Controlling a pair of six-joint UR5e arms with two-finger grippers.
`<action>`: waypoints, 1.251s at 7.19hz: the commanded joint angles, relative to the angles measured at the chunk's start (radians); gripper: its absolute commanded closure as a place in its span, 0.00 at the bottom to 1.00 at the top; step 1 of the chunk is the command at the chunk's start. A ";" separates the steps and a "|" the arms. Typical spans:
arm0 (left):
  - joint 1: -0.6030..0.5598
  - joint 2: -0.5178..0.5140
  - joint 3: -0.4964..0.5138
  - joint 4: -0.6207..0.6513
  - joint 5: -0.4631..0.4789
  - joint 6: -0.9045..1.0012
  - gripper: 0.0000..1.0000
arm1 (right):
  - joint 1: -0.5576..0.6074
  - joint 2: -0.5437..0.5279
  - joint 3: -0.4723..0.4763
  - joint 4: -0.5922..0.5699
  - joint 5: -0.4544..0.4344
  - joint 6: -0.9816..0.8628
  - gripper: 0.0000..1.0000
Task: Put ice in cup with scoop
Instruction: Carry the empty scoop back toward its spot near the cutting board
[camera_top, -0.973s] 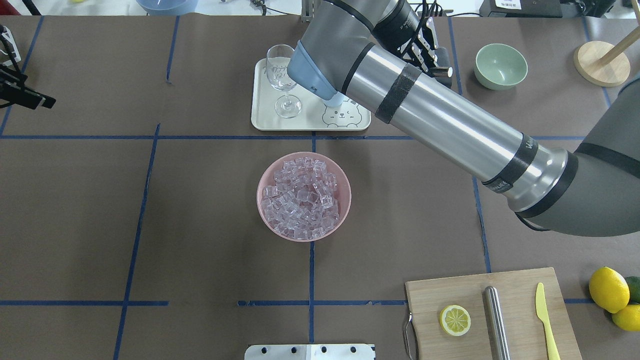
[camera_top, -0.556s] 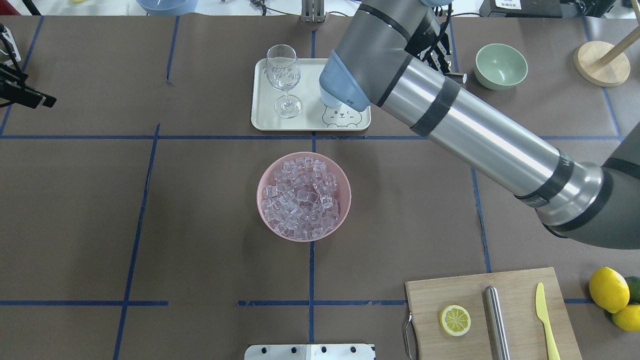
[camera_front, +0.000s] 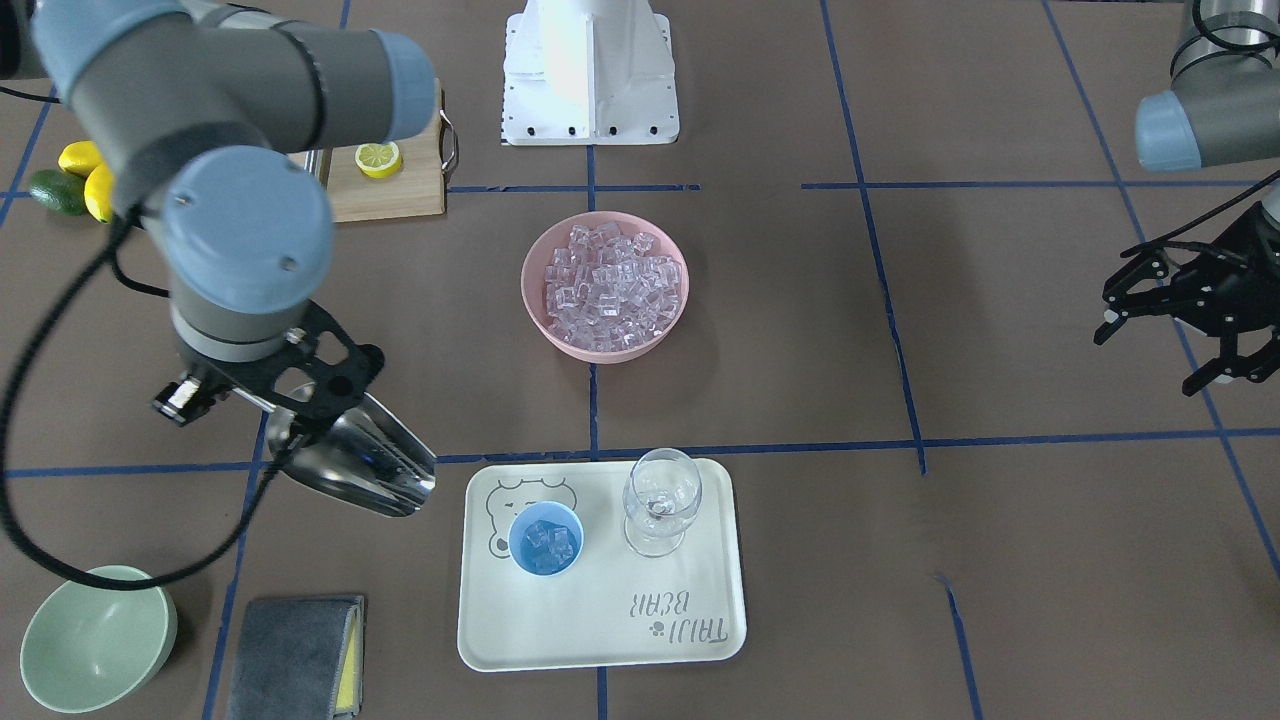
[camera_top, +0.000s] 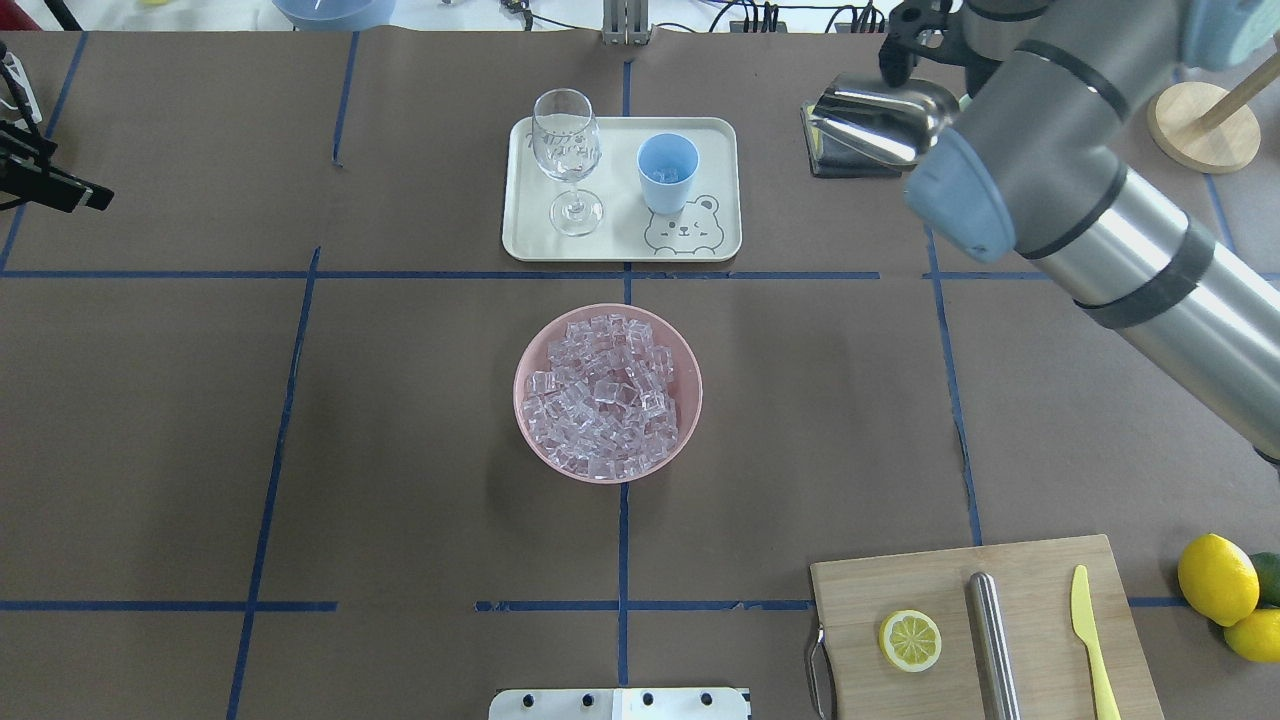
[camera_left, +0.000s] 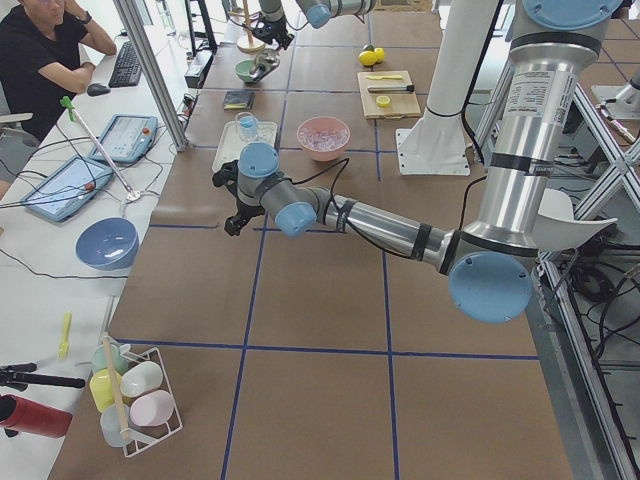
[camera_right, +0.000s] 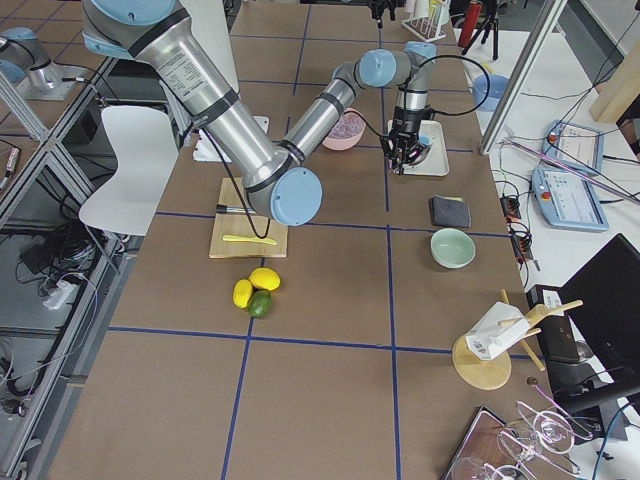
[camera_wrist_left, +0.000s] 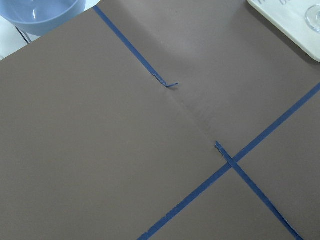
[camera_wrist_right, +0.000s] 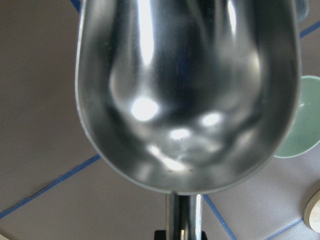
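Presently, note the scoop (camera_front: 360, 470) hanging empty above the table, just off the tray (camera_front: 540, 630) on the robot's right side, near the dark cloth (camera_front: 295, 655). Read the right claw (camera_front: 305, 395) as closed on the scoop's thin handle, with the fingertips themselves hidden. Read the left claw (camera_front: 1150, 360) as spread wide, holding nothing, well apart from everything. Find the cup (camera_front: 546, 539) on the tray beside the wine glass (camera_front: 661, 500), with a few cubes inside. Find the rest of the ice (camera_front: 612, 283) heaped in the pink bowl (camera_front: 605, 352) mid-table.

Treat the scoop as stiff, light and slick. Take hold on the handle only, firmly, against twisting under load. Treat the cubes as hard, slippery and prone to bounce. Treat the cup as light and easily tipped, and avoid nudging its rim. Mind the fragile wine glass just beside the cup. Use the open table between tray and pink bowl for travel. Approach the cup from the side away from the wine glass.
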 joint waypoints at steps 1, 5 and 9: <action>-0.001 0.000 -0.023 0.001 0.001 -0.001 0.00 | 0.042 -0.137 0.142 0.017 0.003 -0.002 1.00; 0.001 -0.018 -0.037 0.001 0.006 -0.008 0.00 | 0.180 -0.327 0.164 0.031 0.220 0.092 1.00; 0.001 -0.026 -0.037 0.001 0.012 -0.008 0.00 | 0.179 -0.651 0.258 0.283 0.360 0.432 1.00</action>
